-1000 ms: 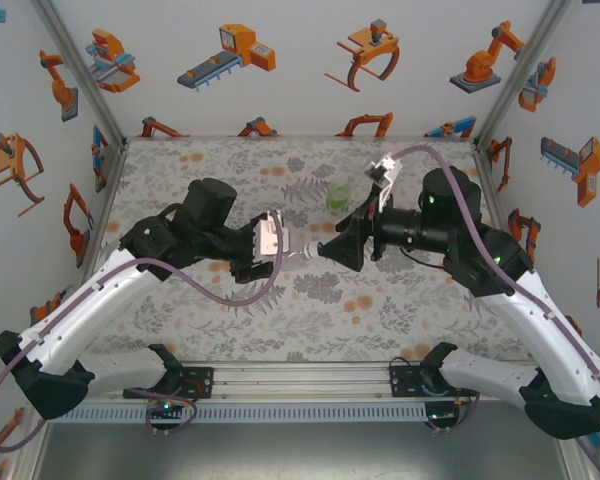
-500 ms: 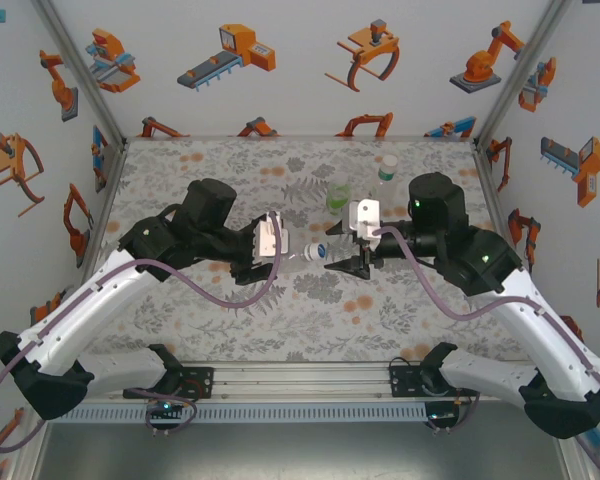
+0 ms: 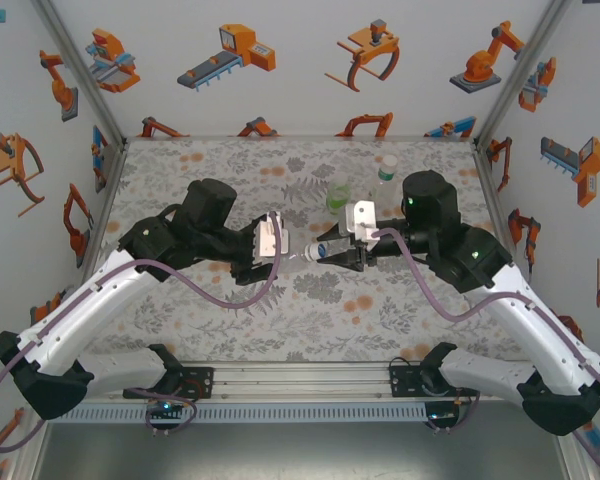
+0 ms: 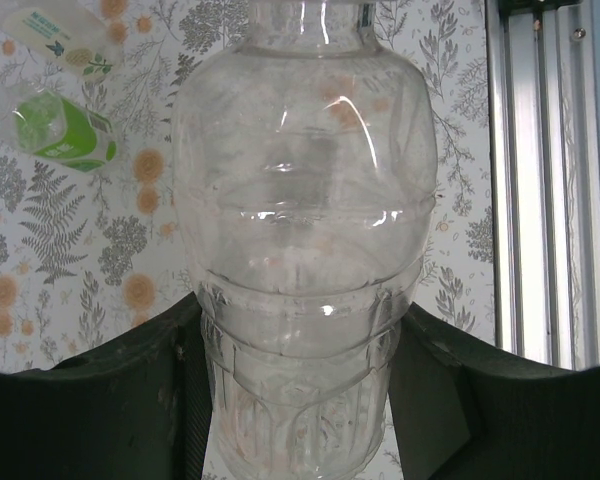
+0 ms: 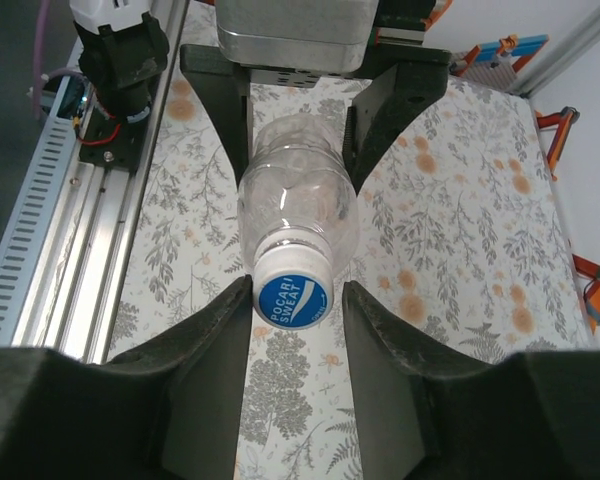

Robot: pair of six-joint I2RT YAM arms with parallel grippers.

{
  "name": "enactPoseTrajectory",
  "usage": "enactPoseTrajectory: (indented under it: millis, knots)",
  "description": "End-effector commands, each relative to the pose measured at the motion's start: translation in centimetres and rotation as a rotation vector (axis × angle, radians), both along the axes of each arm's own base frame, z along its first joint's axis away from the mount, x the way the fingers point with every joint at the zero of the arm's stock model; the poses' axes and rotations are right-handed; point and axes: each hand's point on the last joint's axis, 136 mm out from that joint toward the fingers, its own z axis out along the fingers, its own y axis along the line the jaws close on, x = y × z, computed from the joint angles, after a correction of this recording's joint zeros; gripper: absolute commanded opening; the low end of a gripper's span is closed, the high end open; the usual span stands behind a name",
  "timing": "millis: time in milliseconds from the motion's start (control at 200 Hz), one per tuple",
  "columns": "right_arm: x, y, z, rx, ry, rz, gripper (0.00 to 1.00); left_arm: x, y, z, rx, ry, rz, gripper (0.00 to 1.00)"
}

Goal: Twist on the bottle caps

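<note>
Left hand (image 3: 280, 255) clamped on a clear ribbed plastic bottle (image 4: 305, 220), held sideways above the floral desk (image 3: 180, 330). Blue-topped white screw cap (image 5: 292, 298) on its neck, flanked closely by right hand (image 5: 295, 312) fingers; pinching or not, cannot tell.

The table cover (image 3: 230, 165) is pale with grey ferns and orange blotches. The bottle (image 4: 305, 250) at frame centre is clear and colourless, its cap (image 5: 292, 297) white-rimmed with a blue top lettered in white. A second bottle (image 3: 338, 197), just above centre in the overhead view, is green.
</note>
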Motion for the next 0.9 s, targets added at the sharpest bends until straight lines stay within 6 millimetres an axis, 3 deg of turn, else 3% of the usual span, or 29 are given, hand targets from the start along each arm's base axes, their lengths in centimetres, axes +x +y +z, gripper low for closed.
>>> enactPoseTrajectory:
  millis: [0, 175, 285, 421, 611, 761, 896]
  knots:
    - [-0.2, 0.3, 0.4, 0.029, -0.010, 0.025, 0.37, -0.6, 0.1, 1.8, -0.037, -0.020, -0.013, 0.02]
    - [-0.1, 0.3, 0.4, 0.044, 0.048, -0.004, 0.27, -0.4, 0.0, 1.8, -0.036, -0.024, -0.012, 0.01]
    - [1.2, 0.3, 0.5, 0.080, 0.174, -0.105, 0.21, -0.1, 0.0, 1.8, -0.037, -0.035, 0.004, 0.01]
    - [3.2, 0.1, 0.6, 0.156, 0.469, -0.282, 0.12, 0.7, 0.0, 1.7, -0.039, -0.056, 0.035, 0.01]
    - [6.2, -0.7, -0.2, 0.324, 1.021, -0.534, 0.02, 1.8, -0.3, 1.4, -0.024, -0.085, 0.061, 0.01]
    - [7.0, -1.3, -3.6, 0.304, 1.455, -0.733, 0.00, 2.4, -0.7, 1.3, -0.012, -0.098, 0.067, 0.01]
    - [6.3, -2.1, -8.6, 0.172, 1.792, -0.977, 0.00, 2.6, -1.0, 1.1, -0.012, -0.096, 0.063, 0.01]
